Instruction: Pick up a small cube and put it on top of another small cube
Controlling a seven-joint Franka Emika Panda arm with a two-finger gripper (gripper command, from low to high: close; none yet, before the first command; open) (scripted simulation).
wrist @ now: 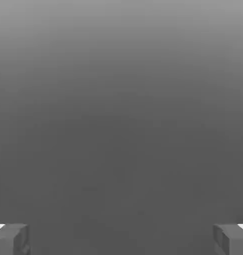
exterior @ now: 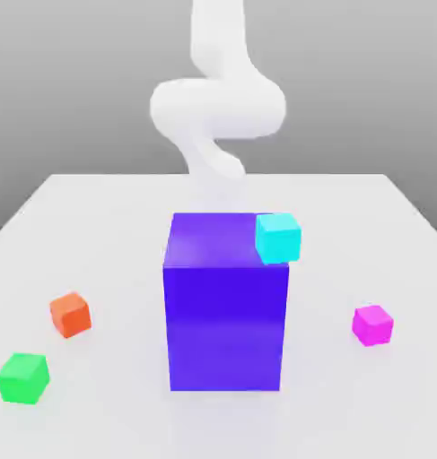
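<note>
Likely rigid and light, with flat faces: best pinched across two opposite sides of the magenta cube (exterior: 372, 324), resting on the tabletop (exterior: 114, 215) at the exterior view's right, well apart from the big blue block (exterior: 225, 305). Green cube (exterior: 23, 377) far across, near the orange cube (exterior: 71, 315). Hand (wrist: 121, 238) spread wide, pinching nothing. Fingertips (wrist: 10, 238) cut off at the edge; arm partly hidden behind the block.

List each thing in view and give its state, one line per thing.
magenta cube: on the table, alone, not held.
green cube: on the table, nothing on top.
orange cube: on the table.
cyan cube: by the blue-purple block's upper corner.
gripper: open, empty.
</note>
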